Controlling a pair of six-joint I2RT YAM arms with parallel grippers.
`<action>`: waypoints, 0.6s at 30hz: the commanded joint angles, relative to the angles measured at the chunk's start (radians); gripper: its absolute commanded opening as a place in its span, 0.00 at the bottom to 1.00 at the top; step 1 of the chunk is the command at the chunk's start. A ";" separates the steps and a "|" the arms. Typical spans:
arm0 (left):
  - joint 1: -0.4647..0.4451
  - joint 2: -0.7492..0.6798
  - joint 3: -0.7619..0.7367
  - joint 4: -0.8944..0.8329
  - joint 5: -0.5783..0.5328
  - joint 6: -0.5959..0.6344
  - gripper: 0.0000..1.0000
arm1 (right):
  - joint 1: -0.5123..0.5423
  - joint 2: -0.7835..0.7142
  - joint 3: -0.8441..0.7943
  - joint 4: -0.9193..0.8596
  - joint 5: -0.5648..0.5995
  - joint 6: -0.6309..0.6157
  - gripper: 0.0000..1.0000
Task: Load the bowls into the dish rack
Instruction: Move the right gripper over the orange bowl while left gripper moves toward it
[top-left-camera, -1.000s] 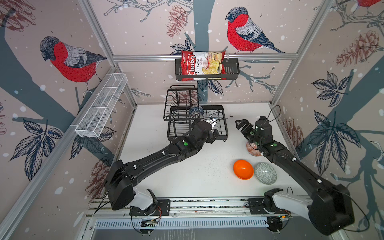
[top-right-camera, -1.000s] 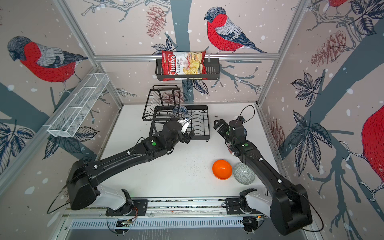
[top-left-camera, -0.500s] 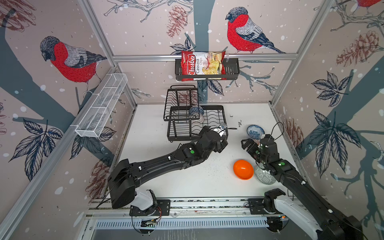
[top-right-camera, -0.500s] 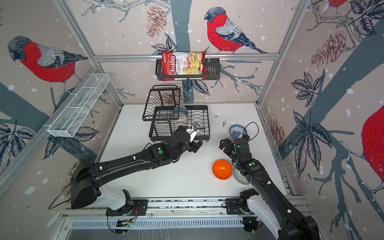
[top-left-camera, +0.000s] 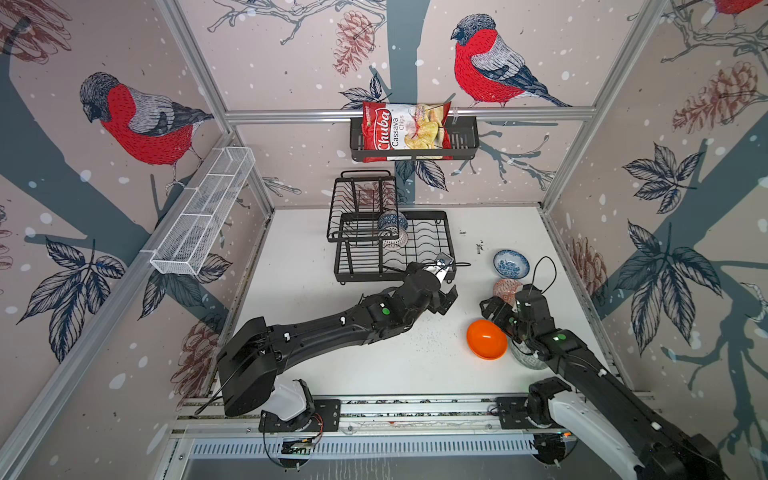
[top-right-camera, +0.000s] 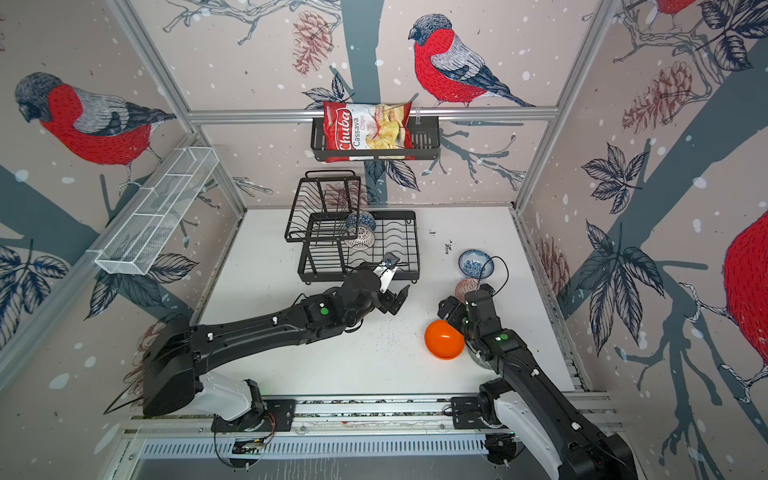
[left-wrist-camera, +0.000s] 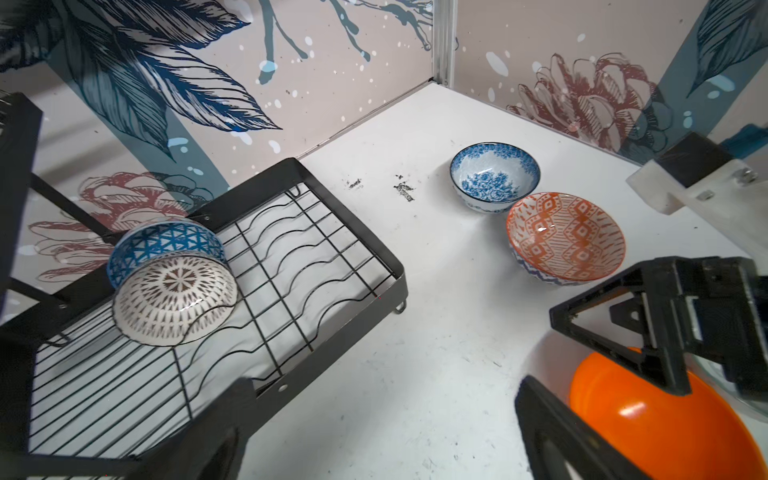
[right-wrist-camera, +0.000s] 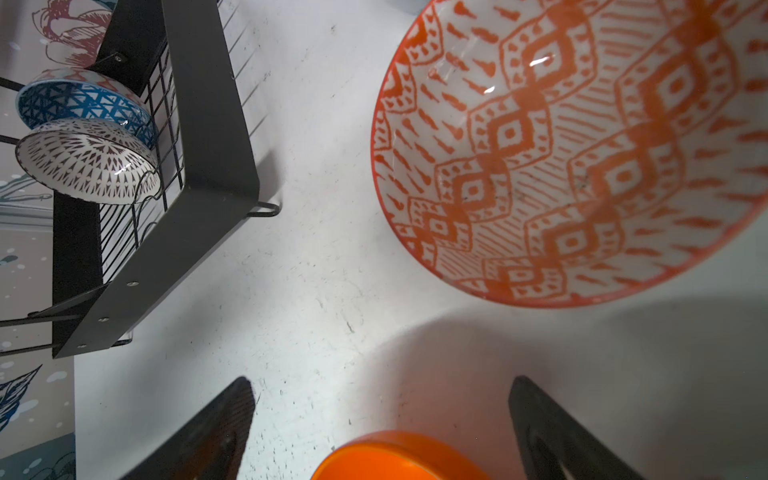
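Observation:
The black wire dish rack stands at the back middle. Two bowls lean on edge in it, a dark blue geometric one and a black-white radial one. On the table at the right lie a blue-white floral bowl, an orange-white patterned bowl, a plain orange bowl and a grey-green bowl, mostly under the right arm. My left gripper hangs open and empty just in front of the rack. My right gripper is open over the plain orange bowl's far rim.
A black slatted basket with a chips bag hangs on the back wall. A long white mesh basket is fixed to the left wall. Walls close in the table on three sides. The two grippers are about a bowl's width apart.
My left gripper has drawn back from over the rack toward the front right. My right gripper has pulled back from the far right to the plain orange bowl, uncovering the floral bowl.

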 joint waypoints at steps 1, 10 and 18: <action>-0.002 -0.010 -0.017 0.049 0.045 -0.037 0.97 | 0.011 -0.017 0.007 -0.013 -0.003 -0.042 0.95; -0.002 -0.016 -0.042 0.052 0.061 -0.071 0.97 | 0.033 -0.005 -0.006 0.006 -0.009 -0.065 0.93; -0.002 -0.008 -0.042 0.052 0.073 -0.081 0.97 | 0.067 0.035 -0.012 0.050 0.000 -0.061 0.92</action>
